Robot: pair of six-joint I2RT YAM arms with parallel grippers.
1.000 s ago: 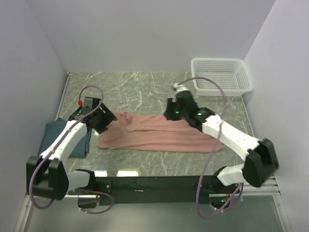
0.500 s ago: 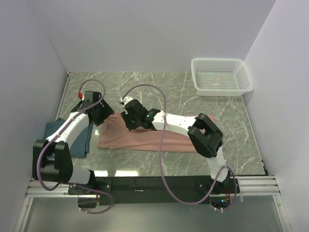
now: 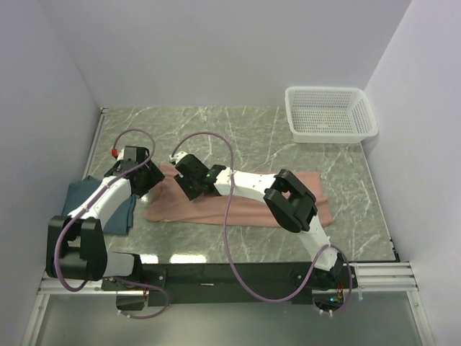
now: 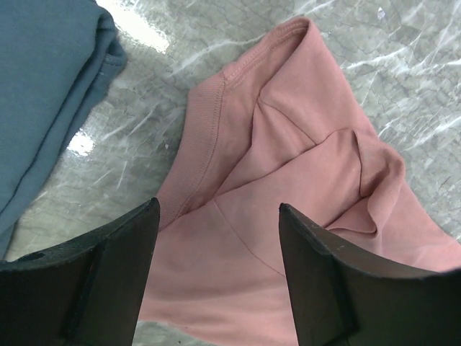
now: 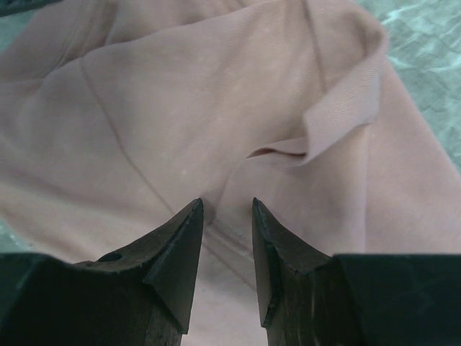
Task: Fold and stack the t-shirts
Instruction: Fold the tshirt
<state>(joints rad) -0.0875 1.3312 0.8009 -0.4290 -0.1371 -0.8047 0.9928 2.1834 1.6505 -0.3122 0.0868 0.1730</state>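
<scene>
- Left gripper [image 4: 216, 216]: jaws wide apart, empty, above the collar end of the pink t-shirt [image 4: 288, 180], which lies mid-table.
- Right gripper [image 5: 227, 205]: jaws narrowly apart at the pink cloth; whether it has a hold cannot be told.
- Teal t-shirt [image 4: 43, 72]: folded, just left of the pink one.
- The cloth is likely light and limp; pinch it at the collar ribbing or a hem.

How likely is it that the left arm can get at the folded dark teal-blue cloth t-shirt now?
Probably yes. The left gripper hangs open and empty over the salmon-pink cloth t-shirt, and the dark teal-blue cloth t-shirt lies close beside it with nothing between.
</scene>
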